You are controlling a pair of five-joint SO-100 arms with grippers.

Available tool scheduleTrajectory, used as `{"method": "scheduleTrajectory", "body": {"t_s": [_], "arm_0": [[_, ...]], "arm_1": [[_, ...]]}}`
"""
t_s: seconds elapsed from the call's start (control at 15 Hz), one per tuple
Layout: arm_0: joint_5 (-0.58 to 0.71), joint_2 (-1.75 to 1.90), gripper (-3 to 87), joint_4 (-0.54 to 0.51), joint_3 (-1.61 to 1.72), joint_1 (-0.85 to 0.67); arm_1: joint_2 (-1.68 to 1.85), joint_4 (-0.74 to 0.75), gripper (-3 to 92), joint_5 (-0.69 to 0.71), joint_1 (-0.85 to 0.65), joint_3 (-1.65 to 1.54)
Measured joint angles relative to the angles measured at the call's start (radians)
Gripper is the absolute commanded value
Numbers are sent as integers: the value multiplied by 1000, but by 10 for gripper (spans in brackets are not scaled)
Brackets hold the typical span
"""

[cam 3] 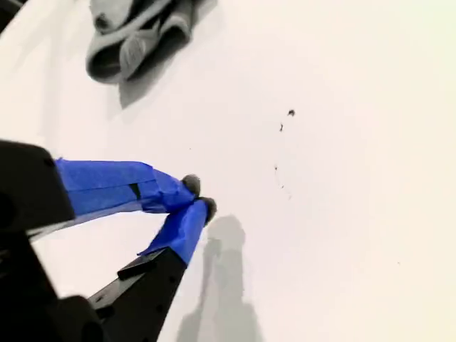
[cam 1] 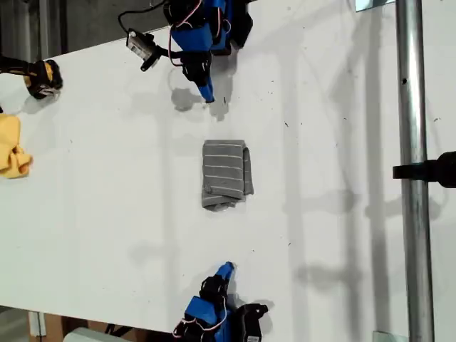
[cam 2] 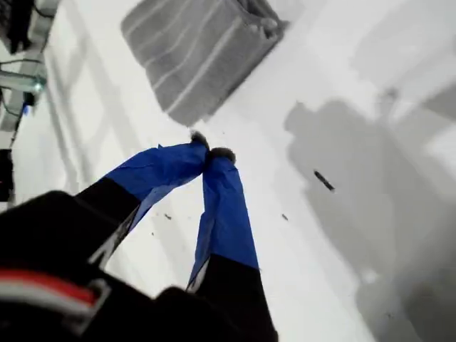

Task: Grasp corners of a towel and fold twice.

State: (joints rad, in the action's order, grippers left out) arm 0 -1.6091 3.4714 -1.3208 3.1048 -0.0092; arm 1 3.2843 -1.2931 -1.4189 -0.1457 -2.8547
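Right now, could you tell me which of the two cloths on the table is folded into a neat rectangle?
The grey striped towel at the table's centre, between both arms. The yellow cloth at the exterior view's left edge lies crumpled.

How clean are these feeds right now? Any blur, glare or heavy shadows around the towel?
Exterior view: sharp, evenly lit, the towel crisp on the table, with soft grey arm shadows around it. First wrist view: slightly blurred, the towel's stripes soft, a dark shadow beside my first gripper. Second wrist view: table washed out near white, towel soft-focused, my second gripper sharper.
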Motion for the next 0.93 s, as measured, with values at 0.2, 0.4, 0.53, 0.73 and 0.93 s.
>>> {"method": "scheduleTrajectory", "body": {"t_s": [0.2, 0.4, 0.53, 0.73, 0.93], "arm_0": [[63, 0, 46, 0, 9, 26], [285, 2, 41, 11, 11, 37], [545, 2, 38, 12, 11, 44], [588, 2, 37, 11, 11, 44], [589, 2, 37, 11, 11, 44]], "arm_1": [[3, -114, 117, -120, 84, -61], [5, -124, 117, -94, 126, -61], [5, -124, 117, -91, 130, -61], [5, -124, 117, -91, 129, -61], [5, -124, 117, -91, 129, -61]]}}
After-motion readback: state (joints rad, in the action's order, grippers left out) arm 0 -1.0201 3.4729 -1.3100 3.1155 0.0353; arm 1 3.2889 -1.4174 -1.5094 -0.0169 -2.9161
